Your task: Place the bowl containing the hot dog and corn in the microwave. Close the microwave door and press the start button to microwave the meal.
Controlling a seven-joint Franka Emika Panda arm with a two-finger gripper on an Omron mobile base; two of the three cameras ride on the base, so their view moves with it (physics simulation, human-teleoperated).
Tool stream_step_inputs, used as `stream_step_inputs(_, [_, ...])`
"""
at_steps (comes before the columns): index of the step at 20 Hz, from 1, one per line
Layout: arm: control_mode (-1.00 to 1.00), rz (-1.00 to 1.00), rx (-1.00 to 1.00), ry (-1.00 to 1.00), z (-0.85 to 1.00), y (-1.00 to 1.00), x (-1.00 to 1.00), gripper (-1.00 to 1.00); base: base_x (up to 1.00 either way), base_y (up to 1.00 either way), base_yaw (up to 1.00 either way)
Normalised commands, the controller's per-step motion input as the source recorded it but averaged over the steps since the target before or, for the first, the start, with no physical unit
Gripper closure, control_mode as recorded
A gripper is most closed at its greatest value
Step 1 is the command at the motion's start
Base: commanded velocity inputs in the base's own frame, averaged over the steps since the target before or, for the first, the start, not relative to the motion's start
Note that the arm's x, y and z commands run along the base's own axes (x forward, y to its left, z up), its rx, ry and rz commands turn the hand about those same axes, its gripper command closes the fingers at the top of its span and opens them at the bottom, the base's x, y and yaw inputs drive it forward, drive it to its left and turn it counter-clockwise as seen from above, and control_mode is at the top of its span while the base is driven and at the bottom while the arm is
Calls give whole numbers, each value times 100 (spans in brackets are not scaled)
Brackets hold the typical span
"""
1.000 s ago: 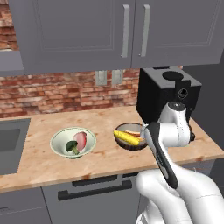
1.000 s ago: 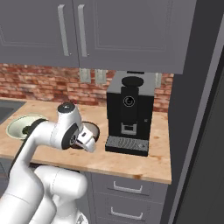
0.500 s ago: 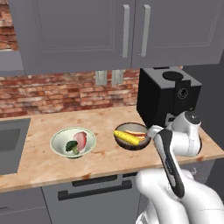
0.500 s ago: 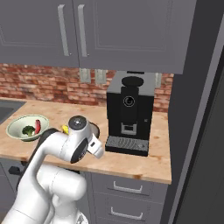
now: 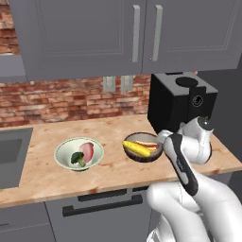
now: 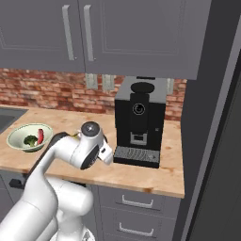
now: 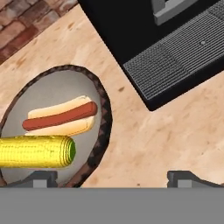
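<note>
Grey cabinets and a red brick backsplash are seen behind a pale wood-grain counter (image 5: 113, 172), on which the shallow round dark brown bowl with a wood-like rim (image 5: 142, 154) is set, just in front of and to the left of the black coffee machine (image 5: 182, 106). Inside the bowl, a yellow corn cob (image 5: 136, 148) is laid along the near side, and a small reddish-brown sausage in a tan bun (image 5: 147, 143) is laid beside it on the far side; in the hand view the corn (image 7: 37, 151) and the hot dog (image 7: 61, 116) are shown lying roughly parallel and touching or nearly so, on the bowl's grey inside, with the dark rim (image 7: 104, 127) curving past them. The bowl is set close to the ribbed drip tray (image 7: 183, 57) of the coffee machine, a strip of bare counter being left between them. The gripper (image 7: 111, 177) is held above the counter at the bowl's edge, its two dark fingertips (image 7: 41, 177) spread wide apart, one over the bowl's rim and the other over bare wood, with nothing held between them. In the left base view the white arm (image 5: 186, 156) is bent just to the right of the bowl, in front of the coffee machine. Further left on the counter, well apart from the brown bowl, a pale green-white bowl (image 5: 78, 154) holding broccoli and a pink piece of meat is placed, and a grey sink (image 5: 12, 156) is let into the counter at the far left edge.
</note>
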Motion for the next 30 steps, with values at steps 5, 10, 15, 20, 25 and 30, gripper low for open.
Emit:
stream_step_inputs(5, [-100, 0, 0, 0, -29, 13, 31, -100, 0, 0, 0])
stream_step_inputs(10, [-100, 0, 0, 0, -38, 6, 21, -100, 0, 0, 0])
stream_step_inputs(15, [-100, 0, 0, 0, -38, 11, 22, -100, 0, 0, 0])
stream_step_inputs(20, [-100, 0, 0, 0, -41, 11, 19, -100, 0, 0, 0])
stream_step_inputs(25, [-100, 0, 0, -1, -43, 5, 15, -100, 0, 0, 0])
stream_step_inputs(30, [-100, 0, 0, -4, -30, 11, 8, 100, 0, 0, 0])
